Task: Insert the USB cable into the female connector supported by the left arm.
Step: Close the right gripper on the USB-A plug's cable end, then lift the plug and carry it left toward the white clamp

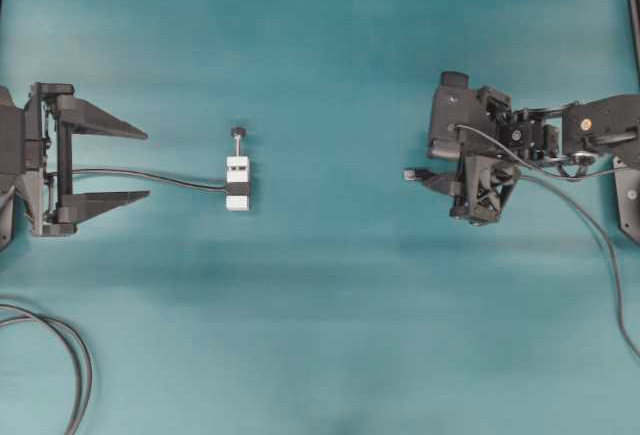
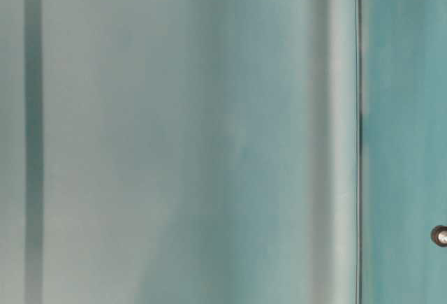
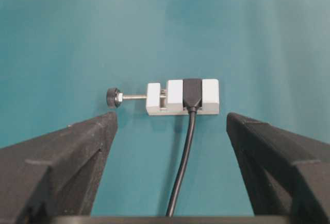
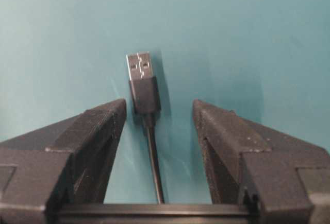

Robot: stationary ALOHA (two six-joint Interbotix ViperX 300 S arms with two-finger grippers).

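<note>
White block female connector (image 3: 183, 97), black band, on teal desk (image 1: 330, 335). Left end effector (image 1: 140, 165) wide open, empty. Right end effector (image 4: 159, 113) parted around silver-plug USB cable (image 4: 143, 82), no contact seen. No legible markings.

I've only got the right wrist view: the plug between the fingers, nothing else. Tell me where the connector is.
Observer: The connector lies on the table, just ahead of the left hand.
Operator: Say whether the left hand holds it.
Observer: No. Its fingers stand wide apart, and the connector sits beyond their tips, untouched.
Operator: Give me the plug's heading.
Observer: Seen from overhead, the plug points toward the connector but is well short of it.
</note>
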